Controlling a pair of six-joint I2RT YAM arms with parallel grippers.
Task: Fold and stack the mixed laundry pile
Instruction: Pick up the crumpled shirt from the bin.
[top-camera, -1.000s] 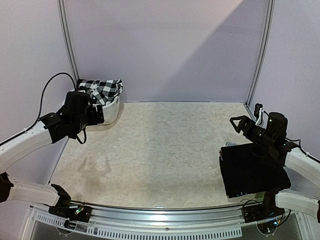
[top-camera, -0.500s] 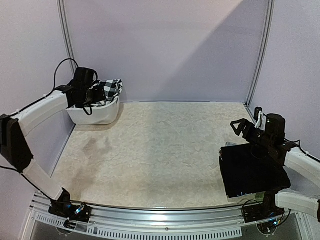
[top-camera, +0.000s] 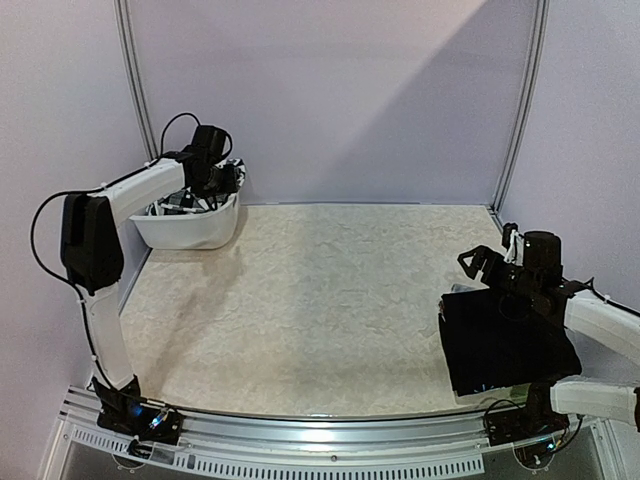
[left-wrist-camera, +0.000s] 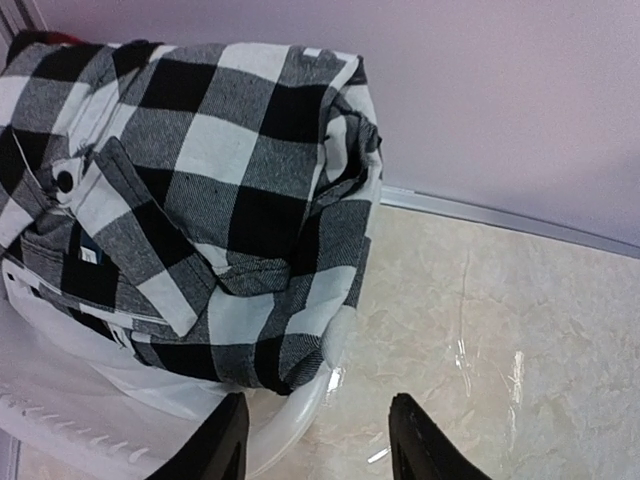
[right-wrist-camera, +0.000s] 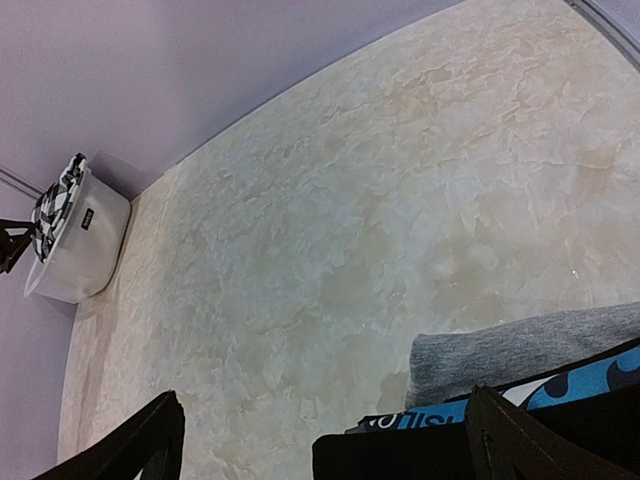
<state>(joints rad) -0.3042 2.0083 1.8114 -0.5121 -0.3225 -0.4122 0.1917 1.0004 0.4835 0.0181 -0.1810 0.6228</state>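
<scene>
Left arm: has swung in over the white basket (top-camera: 195, 228) from its near side; the left gripper (top-camera: 212, 172) now hangs at its far rim.
Meaning: likely the reach for the next garment; nothing is lifted yet.
Checkered shirt (left-wrist-camera: 230, 170): heaped in the basket, just ahead of the left fingertips, untouched.
Left fingers (left-wrist-camera: 225, 440): apart at a moderate gap, with only basket rim and tabletop between them.
Right gripper (right-wrist-camera: 325, 415): fingers spread wide and empty, hovering over the folded stack (top-camera: 505, 345) beneath its tips.
</scene>
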